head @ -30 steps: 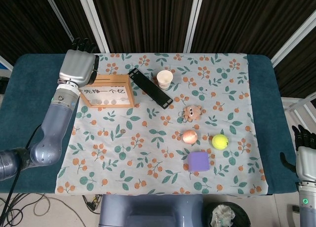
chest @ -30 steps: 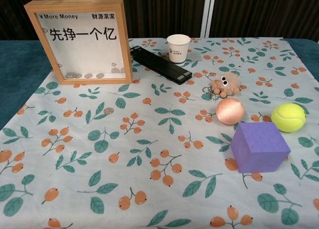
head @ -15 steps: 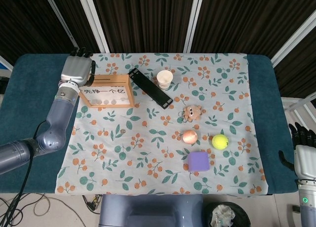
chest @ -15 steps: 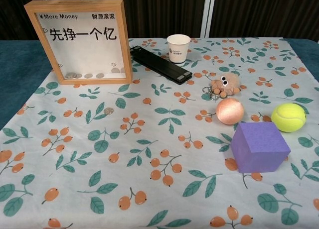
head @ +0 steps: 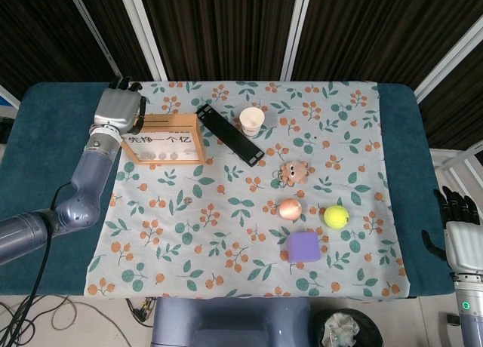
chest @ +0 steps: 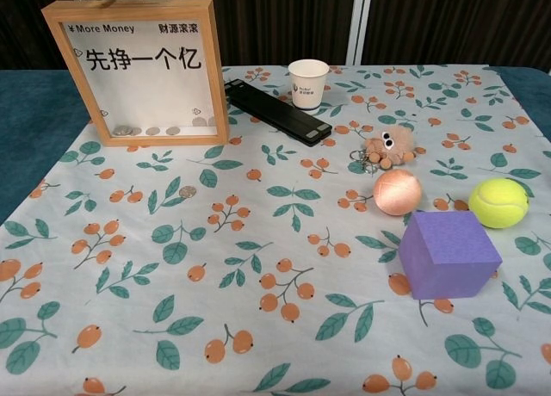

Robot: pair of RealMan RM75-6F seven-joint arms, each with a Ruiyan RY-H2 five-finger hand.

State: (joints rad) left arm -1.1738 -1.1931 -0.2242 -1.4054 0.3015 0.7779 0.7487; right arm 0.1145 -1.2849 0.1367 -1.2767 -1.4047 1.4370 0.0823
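A purple block (chest: 448, 253) sits nearest the chest camera at about four o'clock on the flowered cloth (chest: 258, 267), untouched, with a yellow tennis ball (chest: 498, 201) and a pinkish ball (chest: 397, 192) just behind it and a small furry toy (chest: 386, 146) beyond those. A lone coin (chest: 188, 191) lies loose on the cloth at ten o'clock, not yet in the box; judging by that, the work looks nearly done. Farther back stand a black bar (chest: 277, 111), a paper cup (chest: 308, 83) and the wooden-framed coin box (chest: 138, 71) (a few coins already rest at its bottom). From the head view, the left hand (head: 117, 109) hovers at the box's far left corner, by its top edge; whether it touches the frame or grips anything cannot be told. The right hand (head: 459, 228) hangs off the tabletop's edge at four o'clock, fingers apart, holding nothing. The tabletop (head: 45, 136) is teal under the cloth; dark slatted panels with pale uprights close the room behind.
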